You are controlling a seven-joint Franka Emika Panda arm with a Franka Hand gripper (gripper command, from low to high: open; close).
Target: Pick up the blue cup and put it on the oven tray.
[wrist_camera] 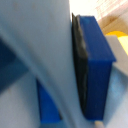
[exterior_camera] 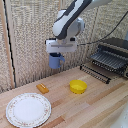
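The blue cup (exterior_camera: 56,61) hangs in the air above the wooden table, its handle toward the exterior view's right. My gripper (exterior_camera: 57,54) is shut on the cup's rim from above. In the wrist view the cup's wall (wrist_camera: 35,55) fills most of the picture, blurred, with a blue fingertip pad (wrist_camera: 95,70) pressed against it. The oven tray (exterior_camera: 106,61) is a dark wire rack jutting from the toaster oven (exterior_camera: 115,50) at the exterior view's right, well apart from the cup and about level with it.
A shallow yellow bowl (exterior_camera: 78,86) sits on the table between cup and oven. A small orange piece (exterior_camera: 43,88) lies to the exterior view's left, and a floral-rimmed white plate (exterior_camera: 28,109) rests near the front left. A lower rack (exterior_camera: 96,73) sticks out under the tray.
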